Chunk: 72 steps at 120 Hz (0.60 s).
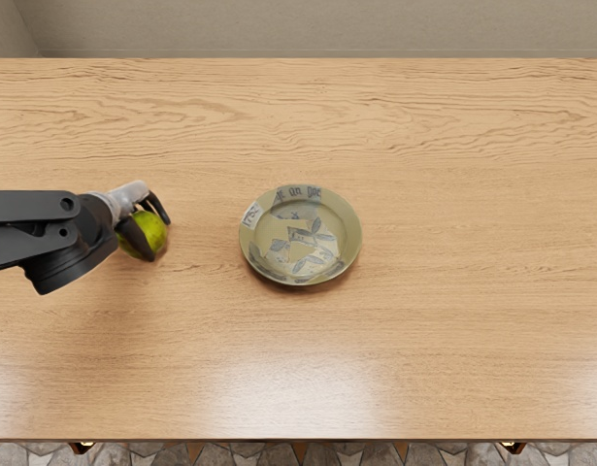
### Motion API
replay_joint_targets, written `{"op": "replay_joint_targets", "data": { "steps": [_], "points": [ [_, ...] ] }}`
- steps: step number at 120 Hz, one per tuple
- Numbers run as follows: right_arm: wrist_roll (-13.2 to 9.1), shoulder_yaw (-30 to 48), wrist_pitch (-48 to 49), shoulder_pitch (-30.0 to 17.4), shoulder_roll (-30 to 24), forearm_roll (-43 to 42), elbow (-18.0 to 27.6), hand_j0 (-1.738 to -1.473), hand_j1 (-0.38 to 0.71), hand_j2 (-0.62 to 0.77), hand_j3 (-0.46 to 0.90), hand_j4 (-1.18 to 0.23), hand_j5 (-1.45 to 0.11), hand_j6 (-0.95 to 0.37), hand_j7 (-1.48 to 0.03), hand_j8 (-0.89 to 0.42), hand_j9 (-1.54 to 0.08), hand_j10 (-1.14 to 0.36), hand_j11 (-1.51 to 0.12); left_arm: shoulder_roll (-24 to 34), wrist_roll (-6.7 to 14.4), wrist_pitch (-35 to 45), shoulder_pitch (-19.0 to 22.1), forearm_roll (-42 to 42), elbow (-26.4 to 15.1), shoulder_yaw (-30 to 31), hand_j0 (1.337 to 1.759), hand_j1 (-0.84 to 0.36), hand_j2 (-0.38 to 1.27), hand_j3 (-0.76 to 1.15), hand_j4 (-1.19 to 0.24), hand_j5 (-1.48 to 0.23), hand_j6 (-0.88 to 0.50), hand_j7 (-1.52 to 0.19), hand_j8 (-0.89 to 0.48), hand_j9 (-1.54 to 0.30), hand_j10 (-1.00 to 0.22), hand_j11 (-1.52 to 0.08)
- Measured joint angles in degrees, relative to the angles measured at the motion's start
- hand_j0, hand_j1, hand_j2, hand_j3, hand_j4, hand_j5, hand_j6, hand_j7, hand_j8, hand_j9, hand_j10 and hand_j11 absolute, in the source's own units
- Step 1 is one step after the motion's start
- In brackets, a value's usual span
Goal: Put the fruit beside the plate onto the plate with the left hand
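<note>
Left robot hand (136,218) is clamped on the green fruit (149,234): dark fingers (158,206) curl over its top and far side, another wraps under the near side. You've got the grasp. I can't tell whether the fruit is off the tabletop (424,340) or resting on it.

Fruit sits at the left of the tabletop, at the plate's 9 o'clock, well apart from the rim. From the robot hand, the patterned plate (253,216) lies at 3 o'clock, nearly level across the picture. Your move is a straight carry to 3 o'clock, no real shift toward 12 or 6.

The forearm comes in from 9 o'clock and the fruit is at the fingertip end, on the plate side of the palm. That means the fruit leads on the way over.

Fruit orientation: it reads close to round, maybe slightly longer from 10 to 4 o'clock, but the fingers hide too much to call it. No stem end visible, so I can't tell which way it points.

The right arm isn't in view. The left is the only one near, and it's the one the task names.

My call: lift for clearance over the rim before you traverse.
</note>
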Motion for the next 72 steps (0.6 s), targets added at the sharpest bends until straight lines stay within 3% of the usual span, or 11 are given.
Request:
{"op": "replay_joint_targets", "data": {
  "steps": [28,72],
  "points": [
    [0.01,0.01,0.00,0.00,0.00,0.00,0.00,-1.658,-0.32,0.00,0.00,-0.02,-0.03,-0.02,-0.03,-0.02,-0.03,-0.02,-0.03,0.38,-0.06,-0.62,-0.03,-2.43,0.00,-2.68,1.655,-0.17,0.12,0.00,-0.63,-0.83,-0.29,-0.82,-0.19,-0.83,-0.38,-0.81],
    [0.00,0.01,0.00,0.00,0.00,0.00,0.00,-1.658,-0.32,0.00,0.00,-0.02,-0.03,-0.02,-0.03,-0.02,-0.03,-0.02,-0.03,1.52,-0.10,-6.19,-0.34,-12.30,-0.05,-16.41,1.653,-0.24,0.20,0.00,-0.59,-0.93,-0.23,-0.87,-0.14,-0.87,-0.32,-0.86]
  ]
}}
